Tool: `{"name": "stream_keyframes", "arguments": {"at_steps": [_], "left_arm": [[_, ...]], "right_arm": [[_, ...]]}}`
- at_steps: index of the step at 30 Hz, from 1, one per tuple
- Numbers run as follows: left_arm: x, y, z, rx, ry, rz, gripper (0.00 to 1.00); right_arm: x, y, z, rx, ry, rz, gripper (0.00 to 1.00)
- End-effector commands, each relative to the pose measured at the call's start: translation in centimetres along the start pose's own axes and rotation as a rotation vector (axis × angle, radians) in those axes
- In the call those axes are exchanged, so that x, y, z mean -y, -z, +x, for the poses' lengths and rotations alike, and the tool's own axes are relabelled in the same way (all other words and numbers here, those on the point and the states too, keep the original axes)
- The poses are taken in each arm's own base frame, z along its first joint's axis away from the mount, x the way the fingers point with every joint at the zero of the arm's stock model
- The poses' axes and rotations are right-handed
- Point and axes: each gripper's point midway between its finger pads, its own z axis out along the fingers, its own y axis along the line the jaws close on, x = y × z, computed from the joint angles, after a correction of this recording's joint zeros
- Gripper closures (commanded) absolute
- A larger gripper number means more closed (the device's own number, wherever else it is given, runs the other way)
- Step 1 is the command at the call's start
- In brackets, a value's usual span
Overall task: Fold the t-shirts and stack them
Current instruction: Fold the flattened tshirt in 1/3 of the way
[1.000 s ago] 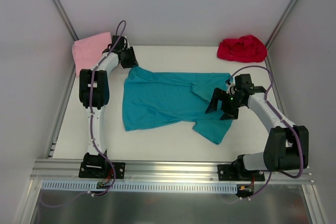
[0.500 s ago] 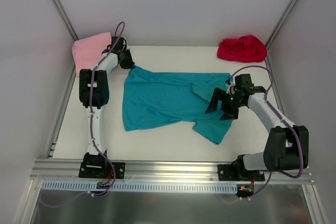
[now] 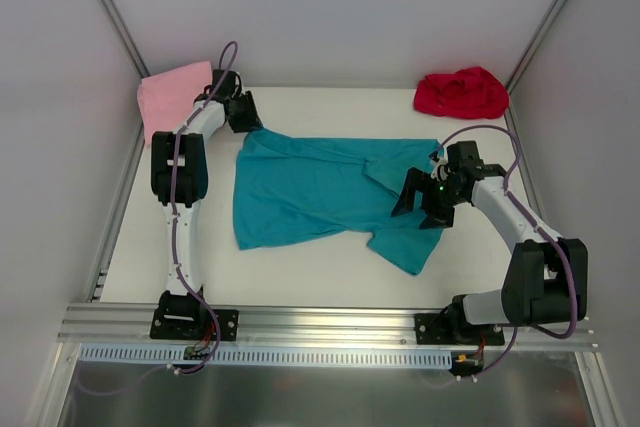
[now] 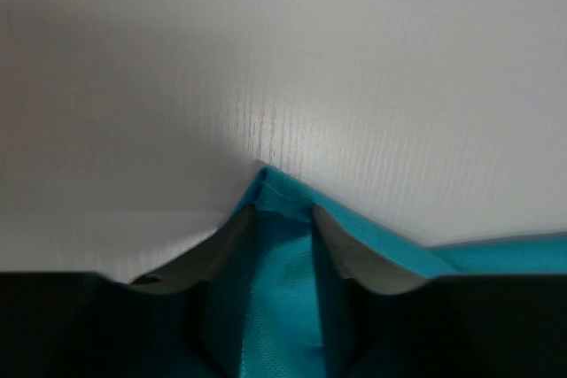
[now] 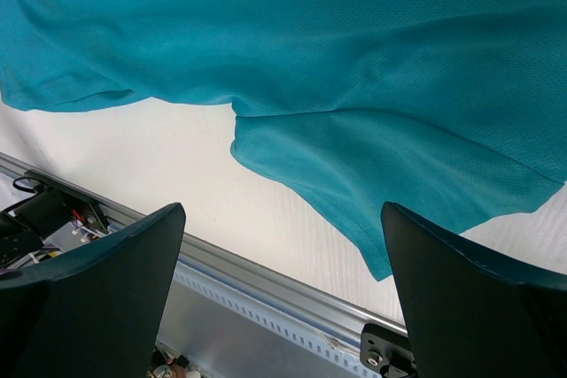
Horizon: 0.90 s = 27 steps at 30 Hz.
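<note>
A: Step?
B: Flattening the teal t-shirt (image 3: 320, 197) mid-counter (image 3: 330, 269) before folding. My left gripper (image 3: 248, 119) is partly open around its far-left corner. The right gripper (image 3: 412, 202) hangs wide open over its right end.
A: Next?
B: I'd say the right needs a grip, then pull flat.
A: Changes?
B: Left closed onto the cloth, then partly reopened within the last second; right unmoved.

White links, black joints: left arm (image 3: 180, 247) at 9 o'clock, right arm (image 3: 510, 217) at 4 o'clock. Purple cables (image 3: 478, 128) loop along both. A green light (image 3: 437, 187) dots the black right gripper (image 3: 411, 216).
</note>
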Motion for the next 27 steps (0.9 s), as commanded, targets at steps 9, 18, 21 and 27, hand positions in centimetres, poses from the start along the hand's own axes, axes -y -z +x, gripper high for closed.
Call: {"name": "stream_keyframes", "arguments": {"at_steps": [9, 18, 21, 27], "left_arm": [[-0.4, 0.0, -1.3, 0.010, 0.013, -0.016, 0.35], [-0.4, -0.3, -1.3, -0.006, 0.017, -0.017, 0.64], [-0.3, -0.4, -1.4, -0.008, 0.018, -0.016, 0.87], [-0.4, -0.5, -1.3, -0.014, 0.020, -0.018, 1.00]], "right_arm": [[0.1, 0.0, -0.1, -0.001, 0.015, 0.009, 0.00], [0.2, 0.1, -0.2, 0.000, 0.016, 0.013, 0.01], [0.2, 0.1, -0.1, 0.001, 0.017, 0.016, 0.01], [0.1, 0.2, -0.2, 0.001, 0.017, 0.016, 0.00]]}}
